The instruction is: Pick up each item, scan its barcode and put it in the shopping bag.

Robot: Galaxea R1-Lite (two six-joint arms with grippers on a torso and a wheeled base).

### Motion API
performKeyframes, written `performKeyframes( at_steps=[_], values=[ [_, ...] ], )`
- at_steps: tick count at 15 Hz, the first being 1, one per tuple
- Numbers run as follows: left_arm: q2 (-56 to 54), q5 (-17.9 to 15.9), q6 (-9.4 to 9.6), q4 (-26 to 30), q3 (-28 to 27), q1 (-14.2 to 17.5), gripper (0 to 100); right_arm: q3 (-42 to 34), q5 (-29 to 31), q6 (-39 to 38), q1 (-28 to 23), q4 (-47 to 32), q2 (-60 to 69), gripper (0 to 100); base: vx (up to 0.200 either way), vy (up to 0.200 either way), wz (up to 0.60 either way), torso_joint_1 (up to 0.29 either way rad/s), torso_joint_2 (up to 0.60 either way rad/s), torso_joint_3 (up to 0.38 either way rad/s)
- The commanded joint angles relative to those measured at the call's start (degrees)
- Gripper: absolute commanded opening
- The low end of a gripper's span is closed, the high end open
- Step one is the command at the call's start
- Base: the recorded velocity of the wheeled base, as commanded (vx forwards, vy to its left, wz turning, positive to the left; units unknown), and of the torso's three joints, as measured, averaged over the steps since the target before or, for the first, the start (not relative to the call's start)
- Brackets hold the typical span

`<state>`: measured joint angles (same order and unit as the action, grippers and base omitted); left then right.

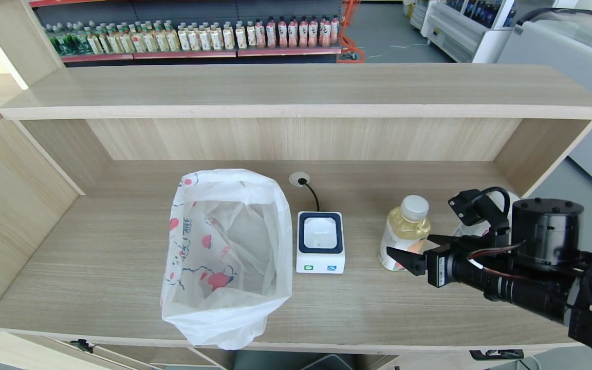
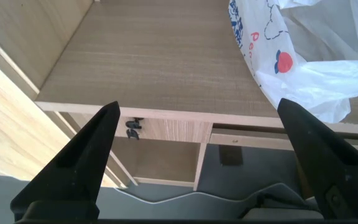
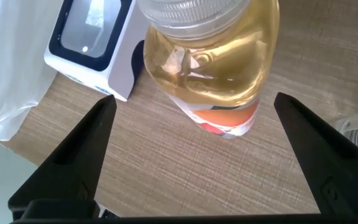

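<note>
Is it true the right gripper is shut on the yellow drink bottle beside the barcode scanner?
No. The right gripper is open, its fingers apart from the yellow drink bottle, as the right wrist view shows. It does stand beside the barcode scanner.

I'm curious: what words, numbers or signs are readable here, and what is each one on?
None reads clearly.
shopping bag: red and blue lettering, too crumpled to read.
bottle: label print too blurred.
scanner: two small front badges, too small.
shelf bottles: labels too small.
</note>
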<state>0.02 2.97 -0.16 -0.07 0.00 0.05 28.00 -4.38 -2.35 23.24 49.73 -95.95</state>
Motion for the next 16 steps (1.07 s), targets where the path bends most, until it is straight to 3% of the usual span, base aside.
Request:
performKeyframes(
  at_steps=[1, 16],
  values=[
    [-0.02, 0.01, -0.02, -0.01, 0.0, 0.04, 100, 0.04, -0.02, -0.02, 0.06, 0.46, -1.61, 100, 0.0, 0.0, 0.0, 0.0, 0.0, 0.0],
    [-0.02, 0.01, -0.02, -0.01, 0.0, 0.04, 100, 1.53, -0.19, 1.03, 0.58, 15.14, -11.89, 100, 0.0, 0.0, 0.0, 0.0, 0.0, 0.0]
  ],
)
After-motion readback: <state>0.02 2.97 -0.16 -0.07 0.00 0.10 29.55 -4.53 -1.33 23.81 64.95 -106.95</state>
